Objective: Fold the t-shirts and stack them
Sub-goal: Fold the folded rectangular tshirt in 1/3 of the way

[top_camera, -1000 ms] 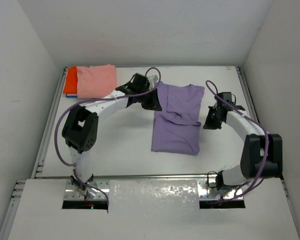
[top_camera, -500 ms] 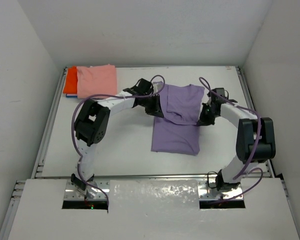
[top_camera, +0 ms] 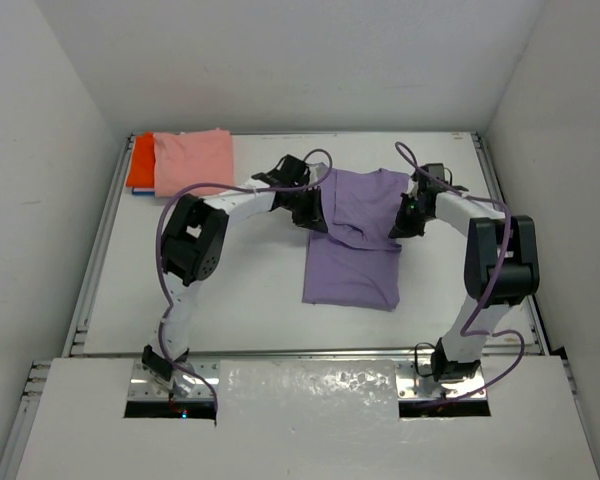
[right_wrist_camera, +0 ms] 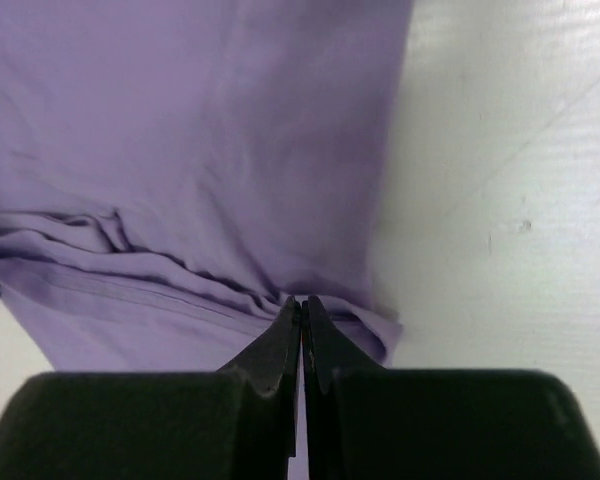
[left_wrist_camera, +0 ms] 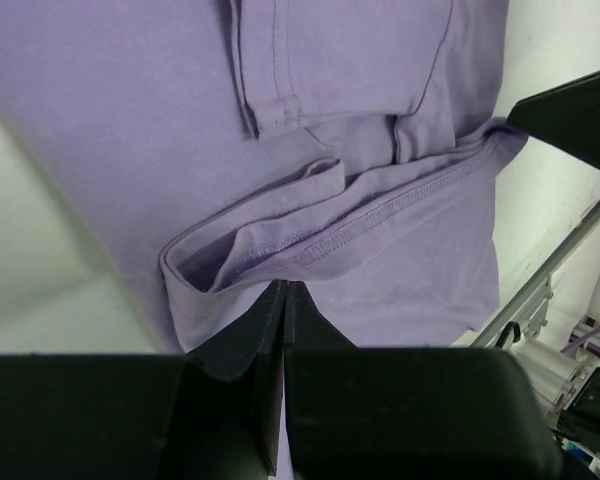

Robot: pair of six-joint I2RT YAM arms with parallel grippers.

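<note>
Lavender shirt [top_camera: 355, 240]: lies on the middle of the desk [top_camera: 240, 290], between the two arms. A sleeve fold crosses its middle, and its lower half is about as wide as the top.
Hidden on it: in the top view the left wrist covers its left edge and the right wrist covers its right edge. How many layers lie under the fold cannot be made out.
Left fingers [left_wrist_camera: 283, 290]: pressed flat together. The shirt's rolled, stitched hem bunches right at the tips and appears nipped there. Their black body blocks the lower part of that view.
Right fingers [right_wrist_camera: 301, 305]: shut tight on the shirt's right edge, with wrinkles running in to the tips. The cloth below is cut off by the fingers' own body.
Orange-red shirt [top_camera: 140, 160]: at the far left corner of the desk, mostly buried, with only a strip showing on the left.
Salmon-pink shirt [top_camera: 193, 162]: folded and lying on top of the orange-red one, well apart from the lavender shirt.
In the way: purple cables [top_camera: 170, 215] loop over both arms.
Around: a metal rail [left_wrist_camera: 540, 290] runs along the desk's right side. White walls [top_camera: 280, 60] close in the back and the sides.
</note>
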